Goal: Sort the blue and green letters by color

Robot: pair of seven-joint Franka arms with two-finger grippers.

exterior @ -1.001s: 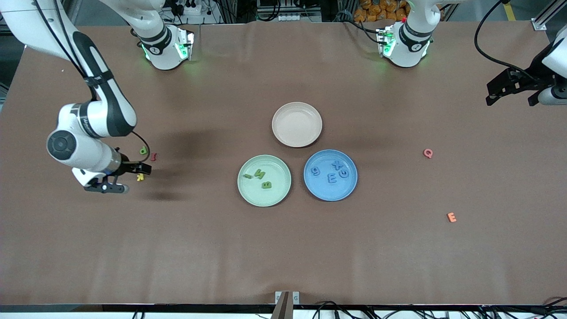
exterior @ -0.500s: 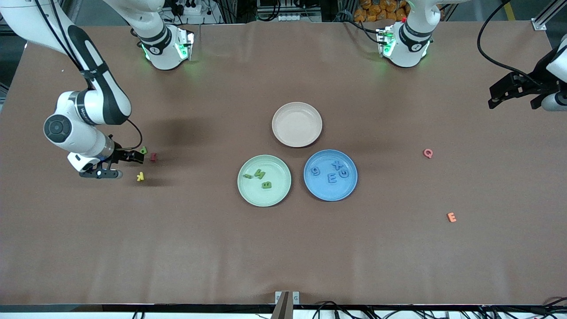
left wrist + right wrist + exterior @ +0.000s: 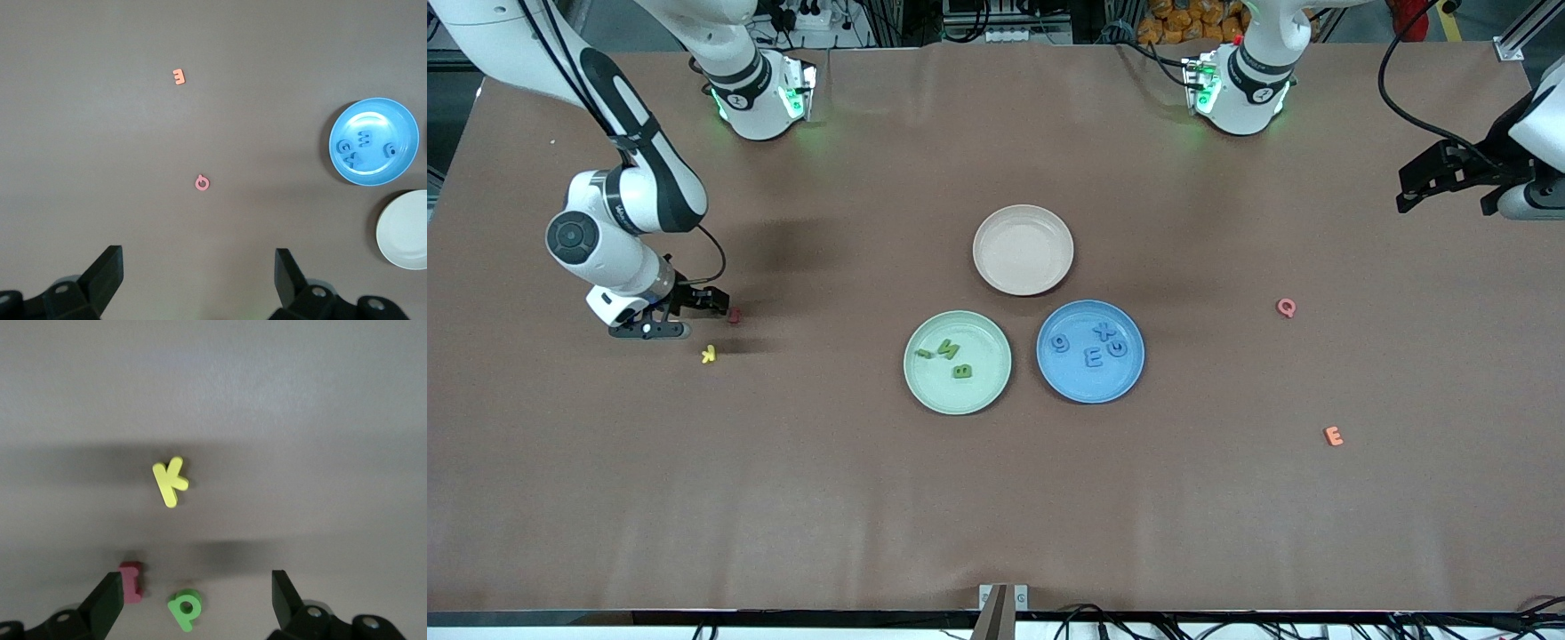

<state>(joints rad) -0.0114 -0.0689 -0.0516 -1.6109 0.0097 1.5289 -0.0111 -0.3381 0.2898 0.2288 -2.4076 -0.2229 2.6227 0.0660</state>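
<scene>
A green P lies on the table between the open fingers of my right gripper, which is low over it and touches nothing. In the front view that gripper covers the P. The green plate holds three green letters: I, N and B. On the blue plate lie several blue letters, among them a 9, an E and an X. My left gripper waits open in the air at the left arm's end of the table.
A red letter lies right beside one right finger. A yellow K lies nearer the camera than the right gripper. An empty beige plate sits beside the two plates. A pink Q and an orange E lie loose.
My right gripper has moved from above the yellow K to the green P, which it now hides in the front view. The left arm has only shifted slightly.
</scene>
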